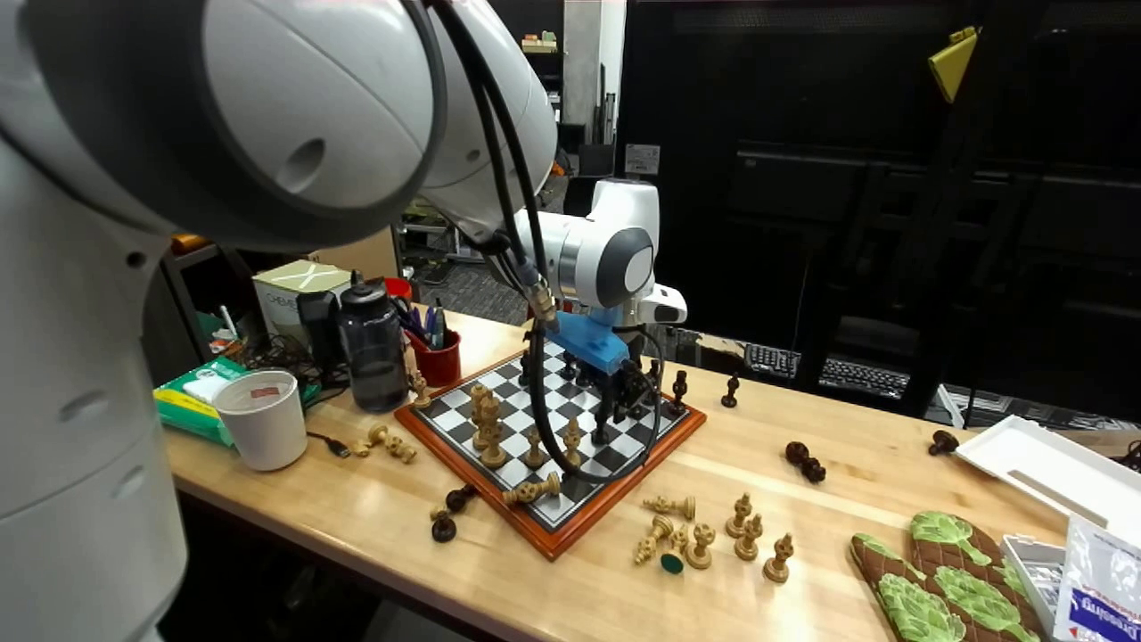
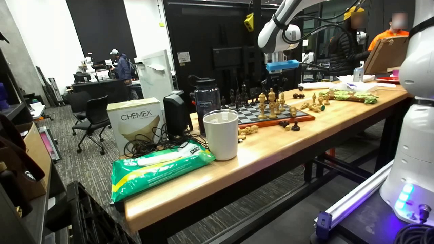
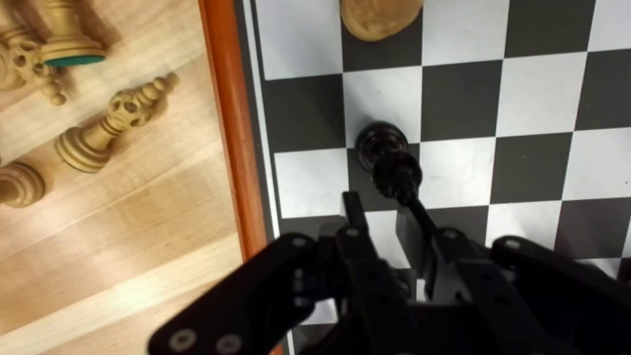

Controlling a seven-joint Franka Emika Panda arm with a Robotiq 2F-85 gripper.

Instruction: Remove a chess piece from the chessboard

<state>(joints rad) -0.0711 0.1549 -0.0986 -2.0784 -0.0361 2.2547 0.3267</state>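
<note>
The chessboard (image 1: 615, 499) lies on the table with its wooden frame also visible in the wrist view (image 3: 235, 123). Light pieces (image 1: 492, 432) and dark pieces stand on it. One dark chess piece (image 3: 382, 148) stands upright on the board, just ahead of my fingers in the wrist view. My gripper (image 3: 379, 204) is partly open, with nothing held between its fingers. The dark piece's top overlaps the right fingertip in that view; I cannot tell whether they touch. The gripper hangs low over the board in both exterior views (image 1: 624, 392) (image 2: 275, 83).
Light pieces (image 1: 700, 544) stand and lie beside the board, and a light piece (image 1: 533, 489) lies across its frame. A dark bottle (image 1: 373, 348), white cup (image 1: 263, 423) and red pen cup (image 1: 437, 358) stand nearby. A patterned mitt (image 1: 949, 571) and white tray (image 1: 1061, 468) lie farther along the table.
</note>
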